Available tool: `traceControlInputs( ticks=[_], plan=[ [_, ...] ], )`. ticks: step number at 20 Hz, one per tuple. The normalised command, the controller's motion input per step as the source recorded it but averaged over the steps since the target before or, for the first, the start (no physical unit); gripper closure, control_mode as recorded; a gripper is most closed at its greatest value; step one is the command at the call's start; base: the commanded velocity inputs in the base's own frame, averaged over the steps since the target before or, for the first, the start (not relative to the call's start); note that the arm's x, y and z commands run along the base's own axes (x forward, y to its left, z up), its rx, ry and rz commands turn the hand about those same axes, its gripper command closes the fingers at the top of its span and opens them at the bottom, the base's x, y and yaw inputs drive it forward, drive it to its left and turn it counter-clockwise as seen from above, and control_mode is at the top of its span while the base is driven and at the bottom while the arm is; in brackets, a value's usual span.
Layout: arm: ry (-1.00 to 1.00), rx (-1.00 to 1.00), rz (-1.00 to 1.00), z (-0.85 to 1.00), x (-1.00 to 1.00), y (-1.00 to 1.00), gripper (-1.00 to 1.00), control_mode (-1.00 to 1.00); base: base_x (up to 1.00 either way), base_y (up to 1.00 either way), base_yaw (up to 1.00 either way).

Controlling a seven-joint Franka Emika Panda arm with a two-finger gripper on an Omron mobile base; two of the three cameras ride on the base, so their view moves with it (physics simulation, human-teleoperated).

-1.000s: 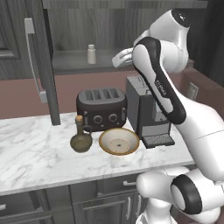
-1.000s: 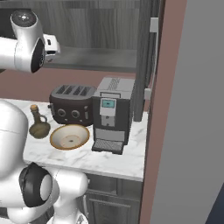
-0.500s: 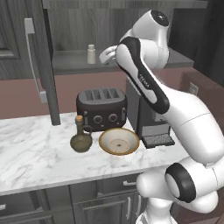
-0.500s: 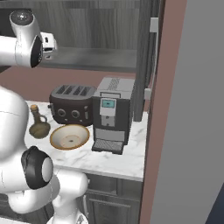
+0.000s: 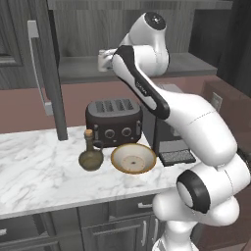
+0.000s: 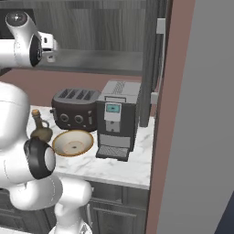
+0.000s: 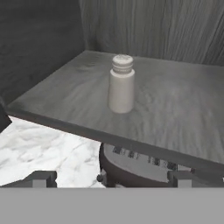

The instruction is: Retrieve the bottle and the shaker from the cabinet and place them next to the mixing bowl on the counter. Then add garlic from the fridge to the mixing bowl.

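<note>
A small white shaker (image 7: 121,84) with a ribbed cap stands upright on the grey cabinet shelf (image 7: 175,109), straight ahead of my gripper (image 7: 111,179). The dark fingertips (image 7: 41,178) stand wide apart at the shelf's front edge, open, with nothing between them. In the left base view the shaker (image 5: 102,61) sits on the shelf with my hand just to its right. An olive-brown bottle (image 5: 90,154) stands on the marble counter, touching distance left of the tan mixing bowl (image 5: 133,158). Both the bottle (image 6: 40,130) and the bowl (image 6: 73,142) also appear in the right base view. The garlic and fridge are out of view.
A dark toaster (image 5: 113,120) sits behind the bowl and under the shelf. A coffee machine (image 6: 116,116) stands to its right. The cabinet door (image 5: 39,68) hangs open at the left. A tall grey panel (image 6: 201,114) bounds the counter's right end.
My arm has swung the hand left and forward along the shelf, up to the shaker. The shaker, bottle and bowl have stayed put. The jaws remain wide.
</note>
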Motion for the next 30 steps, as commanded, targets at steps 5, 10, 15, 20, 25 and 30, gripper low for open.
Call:
traceControlInputs(
  ticks=[5,10,15,20,25,30],
  plan=[
    [0.00,0.00,-0.13,-0.01,0.38,0.00,-1.00,-1.00,0.00,0.00,0.00],
    [0.00,0.00,-0.06,-0.02,0.29,0.00,-1.00,-1.00,0.00,0.00,0.00],
    [-0.05,0.00,-0.01,-0.13,0.28,0.06,-1.00,-1.00,0.00,0.00,0.00],
    [-0.06,0.00,0.00,-0.29,0.38,0.07,-1.00,-1.00,0.00,0.00,0.00],
    [-0.07,0.01,0.00,-0.14,0.34,0.18,-1.00,-1.00,0.00,0.00,0.00],
    [-0.03,0.05,0.03,0.00,0.05,0.12,-1.00,-1.00,0.00,0.00,0.00]
  ],
)
